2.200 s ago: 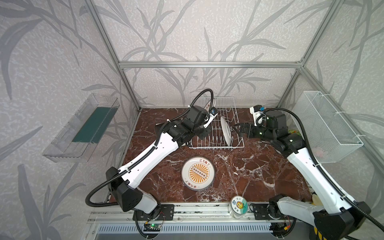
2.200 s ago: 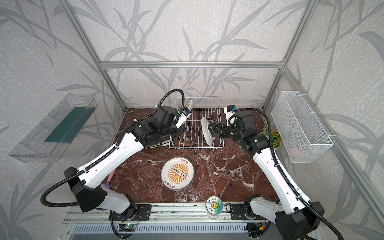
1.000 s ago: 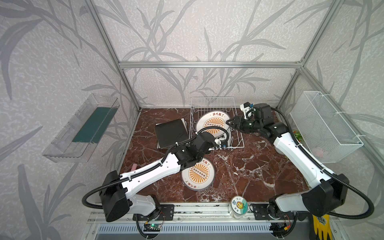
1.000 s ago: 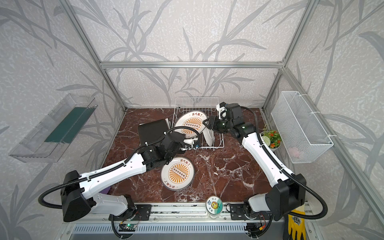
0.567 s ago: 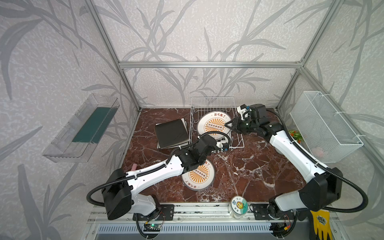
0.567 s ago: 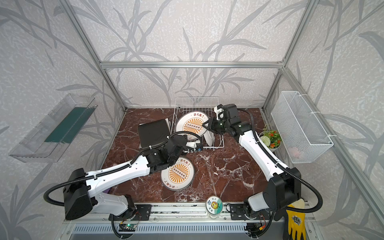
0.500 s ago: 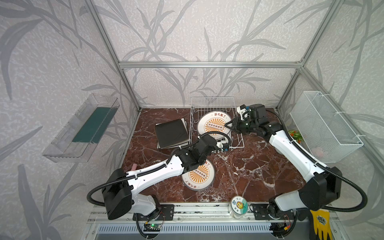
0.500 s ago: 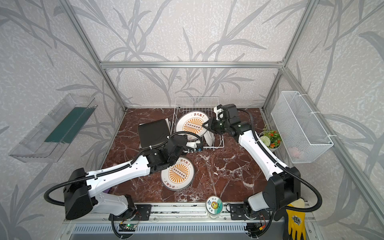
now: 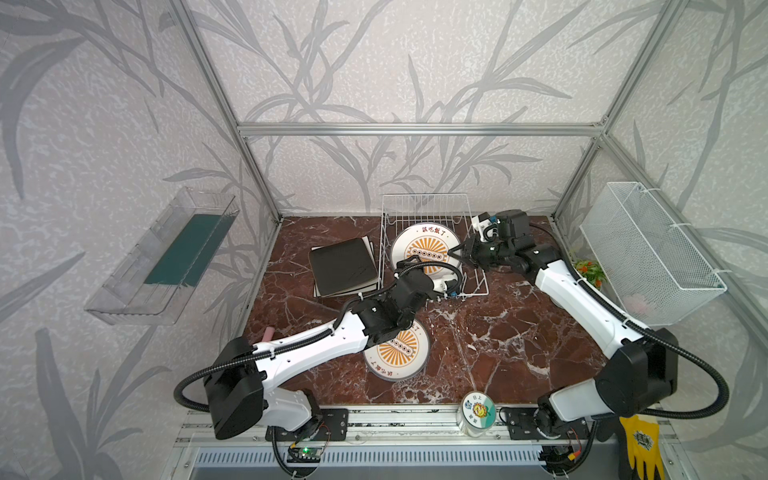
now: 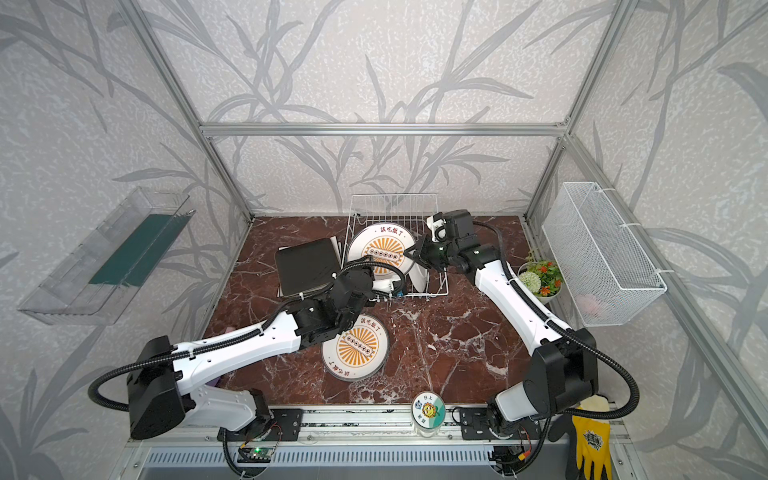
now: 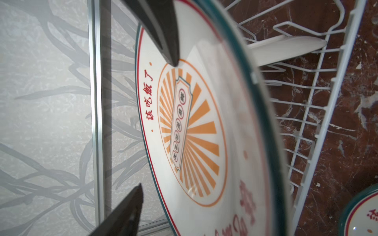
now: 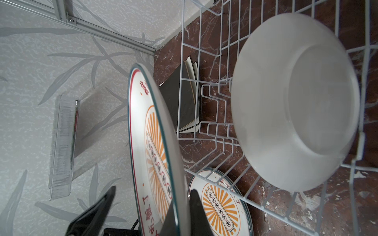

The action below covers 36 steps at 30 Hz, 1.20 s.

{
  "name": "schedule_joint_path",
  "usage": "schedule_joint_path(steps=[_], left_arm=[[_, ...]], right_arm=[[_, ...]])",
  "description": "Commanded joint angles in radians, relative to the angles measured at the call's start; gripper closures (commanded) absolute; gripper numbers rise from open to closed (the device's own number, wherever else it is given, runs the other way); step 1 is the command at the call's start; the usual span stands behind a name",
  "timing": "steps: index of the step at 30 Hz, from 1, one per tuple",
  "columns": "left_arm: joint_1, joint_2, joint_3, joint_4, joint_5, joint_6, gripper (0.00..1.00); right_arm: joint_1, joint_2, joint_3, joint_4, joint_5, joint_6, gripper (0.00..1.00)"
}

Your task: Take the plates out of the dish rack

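Observation:
In both top views a round sunburst plate [image 9: 424, 249] [image 10: 382, 249] is held tilted above the white wire dish rack [image 9: 424, 203] [image 10: 392, 203]. My right gripper [image 9: 459, 249] [image 12: 151, 191] is shut on its right rim, one finger on each side. At the rack's front, my left gripper [image 9: 453, 289] [image 11: 157, 124] stands open beside that plate's face [image 11: 194, 126]. A plain white plate [image 12: 294, 102] stands in the rack's slots. Another sunburst plate [image 9: 399, 347] lies flat on the table. Left of the rack, a black square plate [image 9: 343, 264] tops cream ones.
A white mesh basket [image 9: 648, 249] hangs on the right wall and a clear bin [image 9: 166, 257] on the left wall. A small potted plant [image 10: 540, 278] stands behind the right arm. A jar with a flower lid [image 9: 478, 409] sits at the front rail.
My right gripper has closed on the tilted plate's right rim. My left gripper, shut a second ago, has opened at the plate's front edge.

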Motion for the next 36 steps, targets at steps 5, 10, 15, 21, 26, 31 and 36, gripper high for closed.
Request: schedule_joint_path(steps=[5, 10, 15, 21, 26, 31, 36], left_arm=[[0.018, -0.154, 0.009, -0.174, 0.177, -0.236, 0.01], [0.065, -0.283, -0.027, -0.253, 0.324, -0.414, 0.01], [0.179, -0.439, -0.067, -0.282, 0.471, -0.625, 0.01], [0.305, -0.608, -0.12, -0.327, 0.582, -0.758, 0.01], [0.337, -0.656, -0.088, -0.515, 0.67, -0.77, 0.01], [0.362, -0.702, -0.077, -0.629, 0.714, -0.761, 0.01], [0.374, -0.724, -0.084, -0.69, 0.763, -0.784, 0.01]], right_arm=[[-0.07, -0.136, -0.127, 0.255, -0.107, 0.118, 1.0], [-0.098, -0.19, -0.171, 0.285, -0.11, 0.132, 1.0], [-0.102, -0.222, -0.182, 0.216, -0.148, 0.073, 1.0], [-0.075, -0.293, -0.244, 0.099, -0.154, -0.05, 1.0], [-0.008, -0.355, -0.322, 0.071, -0.107, -0.091, 1.0], [0.1, -0.38, -0.422, 0.103, -0.041, -0.072, 1.0], [0.211, -0.366, -0.509, 0.154, 0.04, -0.053, 1.0]])
